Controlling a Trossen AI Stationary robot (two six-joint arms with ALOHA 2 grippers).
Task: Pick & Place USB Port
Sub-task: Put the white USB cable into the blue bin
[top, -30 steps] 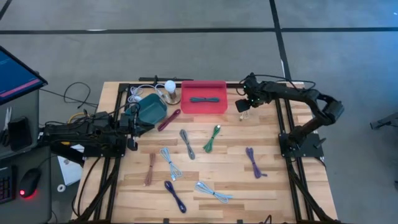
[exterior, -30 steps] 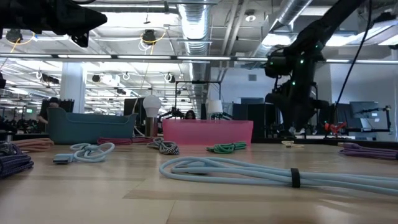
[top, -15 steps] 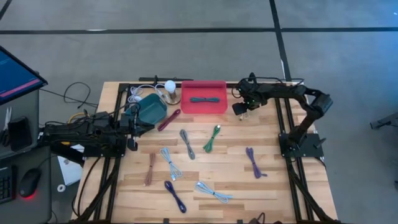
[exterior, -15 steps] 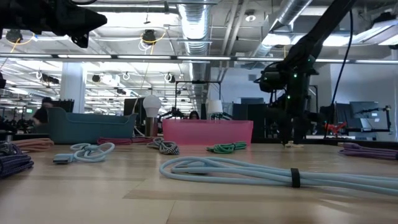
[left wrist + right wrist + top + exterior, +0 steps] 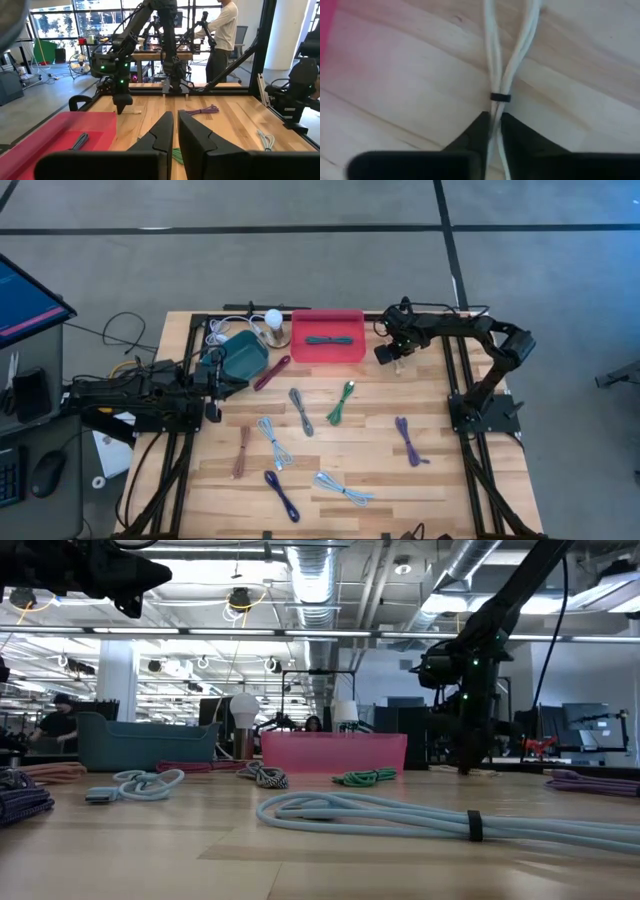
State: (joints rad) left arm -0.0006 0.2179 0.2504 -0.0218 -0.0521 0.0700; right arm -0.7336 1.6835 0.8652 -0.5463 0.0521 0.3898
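We see the white cable, bundled w/ a black tie, lying on the wood surface just right of the red bin. The right gripper is down on it, fingers clamped on the white cable near the tie. The left gripper waits by the teal bin at the surface's left, fingers together, holding nothing.
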